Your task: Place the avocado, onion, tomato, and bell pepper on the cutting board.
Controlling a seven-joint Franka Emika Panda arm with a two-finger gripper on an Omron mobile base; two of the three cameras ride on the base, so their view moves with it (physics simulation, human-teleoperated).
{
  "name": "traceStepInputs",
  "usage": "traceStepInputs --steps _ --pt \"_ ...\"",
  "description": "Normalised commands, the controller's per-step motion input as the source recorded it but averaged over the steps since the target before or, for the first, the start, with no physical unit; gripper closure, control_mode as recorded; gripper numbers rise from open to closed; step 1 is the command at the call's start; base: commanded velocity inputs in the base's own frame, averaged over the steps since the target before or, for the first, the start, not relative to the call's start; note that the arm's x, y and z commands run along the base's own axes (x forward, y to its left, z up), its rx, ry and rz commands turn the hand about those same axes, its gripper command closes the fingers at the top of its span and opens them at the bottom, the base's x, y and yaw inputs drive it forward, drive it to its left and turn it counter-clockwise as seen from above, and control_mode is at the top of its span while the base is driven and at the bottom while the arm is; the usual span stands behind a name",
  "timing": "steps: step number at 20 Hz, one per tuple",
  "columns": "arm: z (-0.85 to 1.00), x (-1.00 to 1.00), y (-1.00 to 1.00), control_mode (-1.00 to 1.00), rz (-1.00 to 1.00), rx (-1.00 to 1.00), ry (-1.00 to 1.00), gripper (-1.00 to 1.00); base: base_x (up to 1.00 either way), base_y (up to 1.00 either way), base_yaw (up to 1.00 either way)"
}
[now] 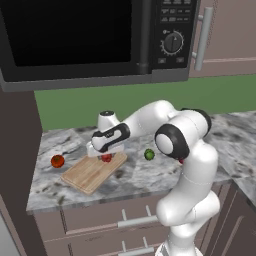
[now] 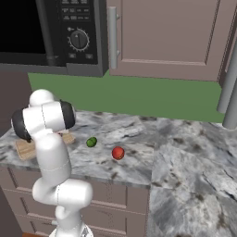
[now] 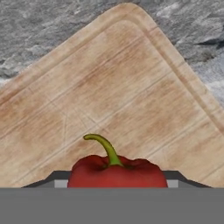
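The red bell pepper (image 3: 114, 171) with its green stem sits between my fingertips, just over the light-tan cutting board (image 3: 113, 87). In the left base view my gripper (image 1: 105, 156) is shut on the bell pepper (image 1: 106, 158) at the far corner of the cutting board (image 1: 90, 175). The dark-green avocado (image 1: 149, 154) lies on the counter to the board's right, and is also seen from the other side as the avocado (image 2: 91, 142). One red round item (image 1: 57, 161) rests left of the board and another red round item (image 2: 118, 153) right of the avocado. I cannot tell which is tomato or onion.
A marble counter (image 1: 135, 177) carries everything, its front edge close to the board. A black microwave (image 1: 90, 35) hangs above with cabinets (image 2: 162, 37) beside it. A dark wall (image 1: 17, 145) bounds the counter's left end. My arm's elbow (image 2: 44, 120) hides part of the board.
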Motion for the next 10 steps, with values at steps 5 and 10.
traceStepInputs --steps 5,10 --pt "-0.25 0.00 0.00 -1.00 0.00 0.00 0.02 -1.00 0.00 0.00 0.00" --pt "-0.19 0.00 0.00 -1.00 0.00 0.00 0.00 -1.00 0.00 0.00 0.00"
